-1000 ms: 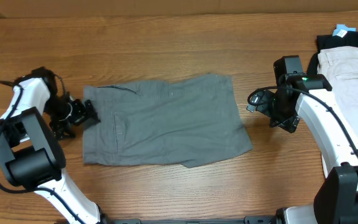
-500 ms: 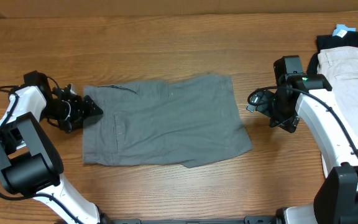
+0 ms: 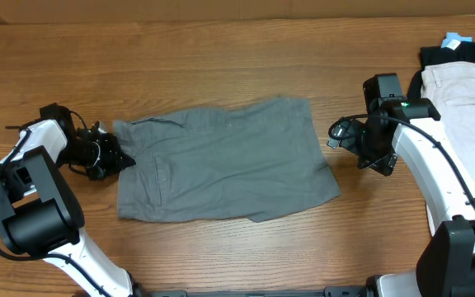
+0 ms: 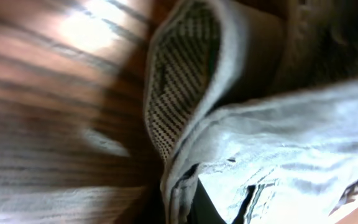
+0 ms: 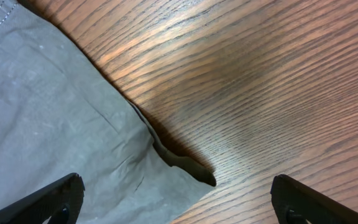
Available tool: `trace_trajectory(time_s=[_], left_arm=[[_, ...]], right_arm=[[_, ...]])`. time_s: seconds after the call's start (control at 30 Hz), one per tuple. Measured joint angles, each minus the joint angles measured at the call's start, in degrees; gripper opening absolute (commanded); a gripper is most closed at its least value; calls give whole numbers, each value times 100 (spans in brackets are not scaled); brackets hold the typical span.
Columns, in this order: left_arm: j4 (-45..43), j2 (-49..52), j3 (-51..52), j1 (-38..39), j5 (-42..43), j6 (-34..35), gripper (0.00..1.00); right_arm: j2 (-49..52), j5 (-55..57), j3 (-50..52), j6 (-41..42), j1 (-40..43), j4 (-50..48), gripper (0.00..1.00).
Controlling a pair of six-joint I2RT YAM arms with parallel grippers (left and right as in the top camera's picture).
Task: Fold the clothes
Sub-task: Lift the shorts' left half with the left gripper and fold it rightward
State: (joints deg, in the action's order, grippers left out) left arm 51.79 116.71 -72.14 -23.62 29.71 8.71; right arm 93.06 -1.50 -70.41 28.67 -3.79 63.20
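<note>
Flat on the wooden table (image 3: 221, 66), a little left of its middle, lies the pair of grey shorts (image 3: 229, 161), folded in half lengthwise, one leg on the other. The waistband end points toward the left arm and the leg hems toward the right arm. A short dark seam or pocket edge shows near the upper left corner, and a stitched pocket outline sits on the left half. The lower right hem curls over slightly, as the right wrist view shows, where the shorts (image 5: 55, 118) fill the left part of the picture and bare wood fills the rest.

At the left edge of the cloth, the left gripper (image 3: 115, 157) lies low over the table with its jaws together, pinched on the waistband edge. The left wrist view shows bunched grey fabric (image 4: 278, 162) pressed close to the lens, its darker woven inside turned outward.

Off the far hem, near it but not touching, the right gripper (image 3: 340, 132) has its jaws spread wide and nothing between them.

Further right, at the table's far corner, a beige garment (image 3: 468, 91) lies on a black one (image 3: 460, 56) with a blue tag (image 3: 453, 39).
</note>
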Motion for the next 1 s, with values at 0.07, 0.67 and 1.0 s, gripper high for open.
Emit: trace_trajectory(time_s=[0.07, 0.67, 1.0], left_arm=[[140, 0, -96, 57, -216, 234, 4], [3731, 234, -4382, 138, -2430, 1130, 4], [4339, 234, -5348, 1084, -2555, 1255, 4]], right_arm=[[0, 4, 0, 0, 2, 0, 100], [0, 4, -2, 0, 0, -2, 100], [0, 2, -2, 0, 0, -2, 100]])
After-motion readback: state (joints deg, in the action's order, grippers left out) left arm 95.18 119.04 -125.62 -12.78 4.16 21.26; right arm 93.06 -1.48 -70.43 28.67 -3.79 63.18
